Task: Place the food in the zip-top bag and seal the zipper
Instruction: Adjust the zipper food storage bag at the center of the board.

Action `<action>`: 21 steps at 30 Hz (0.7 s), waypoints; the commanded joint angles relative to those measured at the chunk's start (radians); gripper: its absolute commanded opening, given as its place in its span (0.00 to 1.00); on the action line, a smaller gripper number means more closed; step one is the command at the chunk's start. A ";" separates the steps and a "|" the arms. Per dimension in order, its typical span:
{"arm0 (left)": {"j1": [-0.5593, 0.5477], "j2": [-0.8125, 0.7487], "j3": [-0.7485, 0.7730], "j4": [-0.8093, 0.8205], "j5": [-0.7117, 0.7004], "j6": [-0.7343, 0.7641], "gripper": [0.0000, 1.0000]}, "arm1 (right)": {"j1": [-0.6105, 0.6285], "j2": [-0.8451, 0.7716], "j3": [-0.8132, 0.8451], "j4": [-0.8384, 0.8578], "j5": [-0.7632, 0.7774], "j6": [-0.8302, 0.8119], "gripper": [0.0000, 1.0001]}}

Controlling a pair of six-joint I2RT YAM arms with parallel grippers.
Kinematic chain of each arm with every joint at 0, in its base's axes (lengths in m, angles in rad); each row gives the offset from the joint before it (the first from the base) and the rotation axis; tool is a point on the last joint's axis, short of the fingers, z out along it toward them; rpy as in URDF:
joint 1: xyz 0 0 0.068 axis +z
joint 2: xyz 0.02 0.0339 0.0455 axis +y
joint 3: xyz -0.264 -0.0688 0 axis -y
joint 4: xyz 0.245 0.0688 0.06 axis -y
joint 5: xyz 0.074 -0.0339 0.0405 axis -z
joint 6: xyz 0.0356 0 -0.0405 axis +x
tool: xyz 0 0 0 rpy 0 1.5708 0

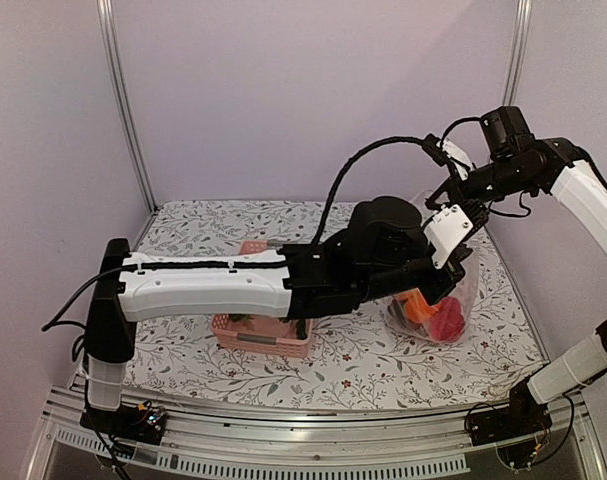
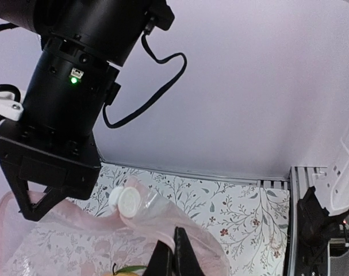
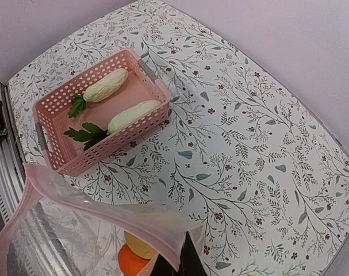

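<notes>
The clear zip-top bag [image 1: 466, 292] stands at the right of the table, holding an orange piece [image 1: 415, 305] and red pieces [image 1: 445, 323]. My left gripper [image 2: 174, 259] is shut on the bag's pinkish mouth rim [image 2: 163, 221]. My right gripper [image 3: 180, 263] is shut on the rim [image 3: 134, 221] at another spot, holding the mouth up. An orange [image 3: 133, 265] and a beige piece [image 3: 141, 247] show inside the bag. Two white radishes with green leaves [image 3: 105, 85] [image 3: 134, 115] lie in the pink basket [image 3: 94, 154]. The zipper itself is hard to make out.
The pink basket [image 1: 258, 340] sits mid-table, mostly under my left arm [image 1: 203, 285]. A white round disc [image 2: 127, 201] sits on the bag's edge near the right arm's black wrist [image 2: 59, 115]. The metal frame rail [image 2: 303, 172] borders the patterned tabletop.
</notes>
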 commanded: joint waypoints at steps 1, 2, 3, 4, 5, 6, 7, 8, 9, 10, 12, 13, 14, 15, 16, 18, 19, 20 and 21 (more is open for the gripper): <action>0.028 0.089 0.127 -0.029 0.019 0.016 0.00 | -0.003 -0.001 0.017 0.047 0.037 0.006 0.00; 0.031 0.132 0.283 -0.148 0.047 0.000 0.00 | -0.003 0.017 0.030 0.029 0.030 0.006 0.00; 0.022 0.150 0.339 -0.209 0.073 -0.009 0.00 | -0.002 0.022 0.027 0.027 0.023 0.007 0.00; 0.008 0.145 0.331 -0.201 0.073 -0.002 0.00 | -0.003 0.012 0.011 0.035 0.016 0.005 0.00; -0.006 0.129 0.273 -0.152 0.053 0.019 0.00 | -0.003 0.002 -0.007 0.046 0.018 0.002 0.00; -0.017 0.110 0.207 -0.089 0.025 0.040 0.00 | -0.003 -0.010 -0.020 0.054 0.026 -0.001 0.00; -0.025 0.097 0.163 -0.054 0.004 0.065 0.00 | -0.003 -0.017 -0.027 0.057 0.043 -0.001 0.00; -0.034 0.092 0.149 -0.053 -0.013 0.086 0.12 | -0.003 -0.018 -0.033 0.060 0.066 0.001 0.00; -0.043 0.089 0.154 -0.076 -0.036 0.100 0.25 | -0.005 -0.021 -0.040 0.065 0.091 0.002 0.00; -0.052 0.082 0.161 -0.100 -0.063 0.111 0.36 | -0.009 -0.024 -0.053 0.075 0.111 0.003 0.00; -0.086 0.046 0.136 -0.122 -0.135 0.133 0.53 | -0.023 -0.037 -0.080 0.096 0.135 0.000 0.00; -0.104 0.020 0.107 -0.122 -0.170 0.143 0.59 | -0.030 -0.039 -0.089 0.099 0.138 -0.004 0.00; -0.129 -0.011 0.078 -0.123 -0.198 0.153 0.65 | -0.038 -0.040 -0.099 0.101 0.139 -0.009 0.00; -0.154 -0.039 0.042 -0.122 -0.218 0.165 0.70 | -0.045 -0.040 -0.106 0.105 0.139 -0.011 0.00; -0.182 -0.072 0.003 -0.113 -0.242 0.168 0.73 | -0.052 -0.040 -0.114 0.109 0.138 -0.012 0.00; -0.230 -0.144 -0.108 -0.057 -0.309 0.142 0.79 | -0.063 -0.042 -0.130 0.124 0.131 -0.009 0.00; -0.245 -0.177 -0.160 -0.044 -0.327 0.116 0.81 | -0.066 -0.043 -0.133 0.130 0.131 -0.007 0.00; -0.253 -0.205 -0.206 -0.043 -0.344 0.075 0.82 | -0.071 -0.042 -0.133 0.137 0.135 -0.005 0.00; -0.255 -0.230 -0.250 -0.043 -0.368 0.023 0.82 | -0.077 -0.039 -0.130 0.141 0.144 0.001 0.00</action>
